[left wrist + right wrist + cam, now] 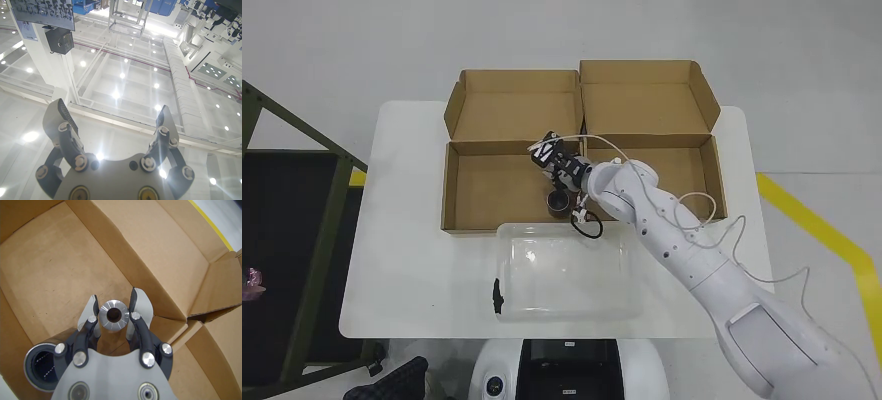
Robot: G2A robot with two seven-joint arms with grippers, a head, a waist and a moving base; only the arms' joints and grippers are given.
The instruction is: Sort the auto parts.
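Right wrist view: pincer (114, 296) around collet (114, 325)

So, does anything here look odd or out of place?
The left arm's fingers point at the ceiling, open and empty, which looks odd. The right arm's fingers grip a silver part over a cardboard box, as expected.
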